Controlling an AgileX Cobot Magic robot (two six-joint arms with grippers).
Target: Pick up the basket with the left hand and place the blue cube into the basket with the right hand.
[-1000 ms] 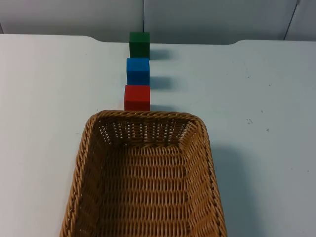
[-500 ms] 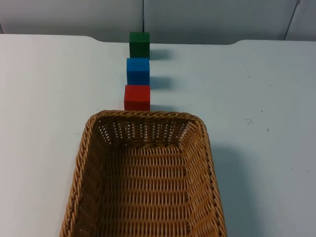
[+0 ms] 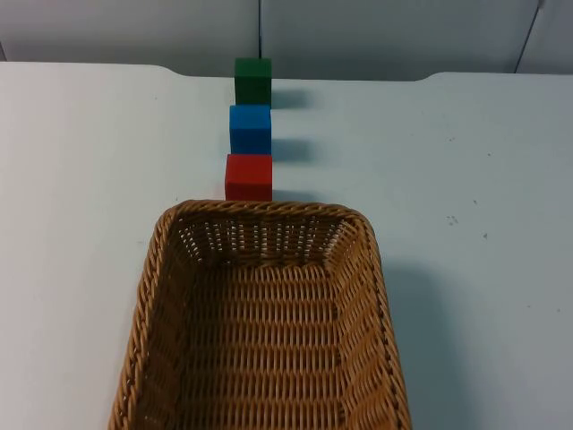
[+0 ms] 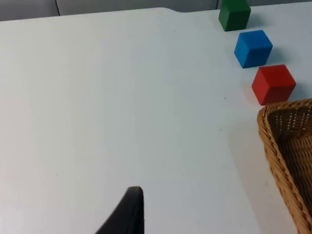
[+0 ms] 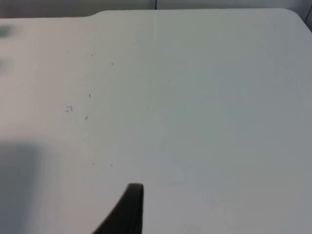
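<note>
While the brown woven wicker basket (image 3: 260, 322) sits at the white tabletop's (image 3: 81, 179) near edge, long axis running toward the far edge, the blue cube (image 3: 250, 129) lies beyond it—between two other cubes—and the left gripper (image 4: 127, 214) waits off the basket's left rim, the right gripper (image 5: 127, 212) over bare tabletop, fingers' spread unreadable.

Wicker basket (image 3: 269, 322), its near end cut off by the top view's lower edge and all but one corner lost past the left wrist view's border; green cube (image 4: 234, 13), beyond the blue cube (image 4: 253, 48), clipped likewise.
</note>
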